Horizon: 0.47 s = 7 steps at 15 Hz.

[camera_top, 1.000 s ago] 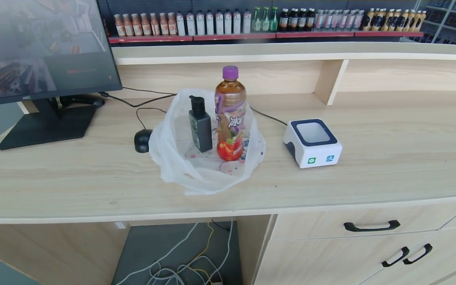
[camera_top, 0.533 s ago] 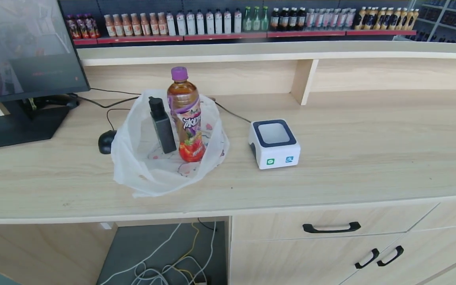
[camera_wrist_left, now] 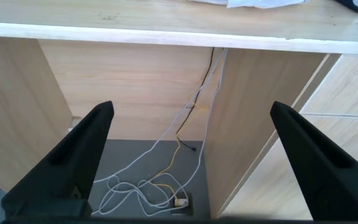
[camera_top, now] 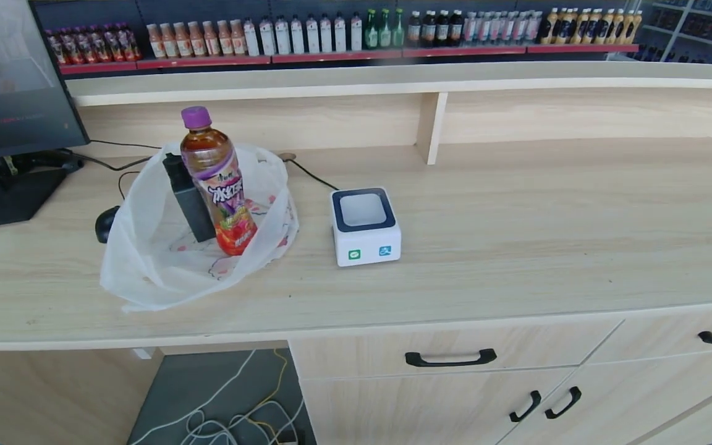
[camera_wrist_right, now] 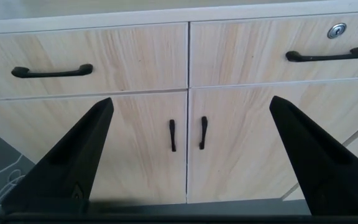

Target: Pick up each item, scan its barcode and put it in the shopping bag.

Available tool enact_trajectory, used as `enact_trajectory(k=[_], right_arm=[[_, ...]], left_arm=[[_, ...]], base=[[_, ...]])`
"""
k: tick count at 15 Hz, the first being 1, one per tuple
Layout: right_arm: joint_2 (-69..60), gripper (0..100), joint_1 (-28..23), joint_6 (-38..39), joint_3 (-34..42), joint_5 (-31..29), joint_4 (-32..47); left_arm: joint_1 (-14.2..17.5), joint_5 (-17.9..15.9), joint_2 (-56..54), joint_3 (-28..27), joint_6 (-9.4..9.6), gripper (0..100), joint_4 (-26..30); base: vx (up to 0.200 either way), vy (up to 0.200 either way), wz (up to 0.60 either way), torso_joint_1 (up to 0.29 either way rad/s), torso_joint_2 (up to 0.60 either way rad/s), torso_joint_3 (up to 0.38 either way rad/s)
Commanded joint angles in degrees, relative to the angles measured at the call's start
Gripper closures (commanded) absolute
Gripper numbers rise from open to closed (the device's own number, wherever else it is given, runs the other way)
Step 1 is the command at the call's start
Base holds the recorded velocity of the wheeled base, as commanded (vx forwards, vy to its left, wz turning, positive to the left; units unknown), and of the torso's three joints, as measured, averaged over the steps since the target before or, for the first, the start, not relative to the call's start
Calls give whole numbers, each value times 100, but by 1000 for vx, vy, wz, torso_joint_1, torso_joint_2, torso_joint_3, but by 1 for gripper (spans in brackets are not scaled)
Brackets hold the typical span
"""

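A dark monitor (camera_top: 13, 80) fills the upper left of the head view, its black foot resting on the pale wooden counter (camera_top: 517, 247). Just right of the foot lies a black mouse (camera_top: 105, 224), close against the edge of the white shopping bag (camera_top: 139, 278). The bag sits open on the counter in the left half of the frame.

Two items stand upright inside it. A dark pump bottle (camera_top: 192, 207) is toward the back. A drink bottle (camera_top: 219, 185) with a purple cap and a red base stands just in front of it and to its right.

Right of the bag and apart from it, near the centre of the frame, sits the white scanner (camera_top: 365, 228), its dark-rimmed window facing up. A black cable (camera_top: 309, 174) runs from behind the scanner toward the back of the bag.

A red shelf of bottles (camera_top: 343, 31) stretches along the top edge. Drawers (camera_top: 455, 346) with black handles fill the lower right.

In the left wrist view the left gripper (camera_wrist_left: 191, 109) hangs just above counter level, facing the open bay where loose wires (camera_wrist_left: 160, 180) lie on the floor. Its jaws are spread wide and empty.

In the right wrist view the right gripper (camera_wrist_right: 191, 102) faces the drawers and the cabinet doors (camera_wrist_right: 123, 149) beneath them. Its jaws are also wide apart and hold nothing.
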Motion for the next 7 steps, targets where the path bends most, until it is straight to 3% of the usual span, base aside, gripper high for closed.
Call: enact_trajectory(k=[1,7], right_arm=[[10,0,-4,-4,1,1,-1],[10,0,-4,-4,1,1,-1]], left_arm=[[-3,2,-2,0,0,0,2],[-3,2,-2,0,0,0,2]], base=[[0,0,0,0,0,0],[0,0,0,0,0,0]])
